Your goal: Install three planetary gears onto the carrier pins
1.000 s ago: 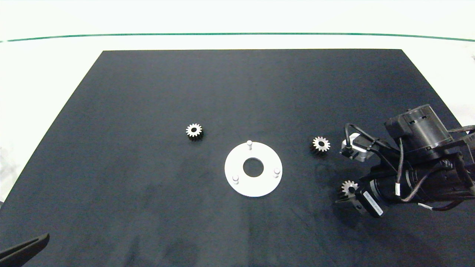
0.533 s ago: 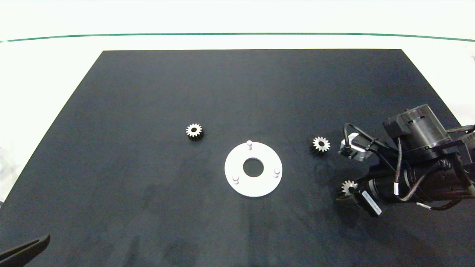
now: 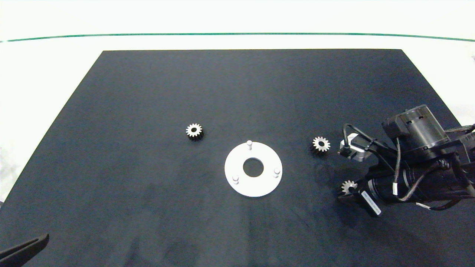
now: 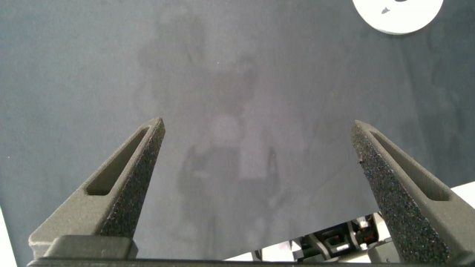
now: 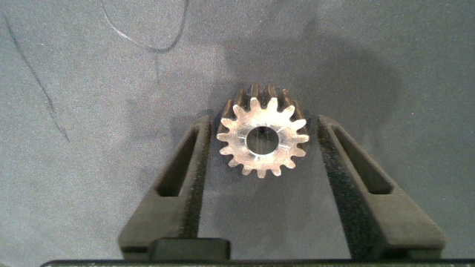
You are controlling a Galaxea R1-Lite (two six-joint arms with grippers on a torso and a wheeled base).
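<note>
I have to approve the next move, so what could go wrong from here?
The right gripper straddles a gear, with a gap still at one finger: closing unevenly could push or tilt it. The fingers will touch only tooth tips, so it may slip. All three pins are bare; a tilted bore could jam.

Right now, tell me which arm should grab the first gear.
Right. The right gripper already straddles a gear, fingers open either side. The left gripper is parked far off, at the mat's near-left corner.
</note>
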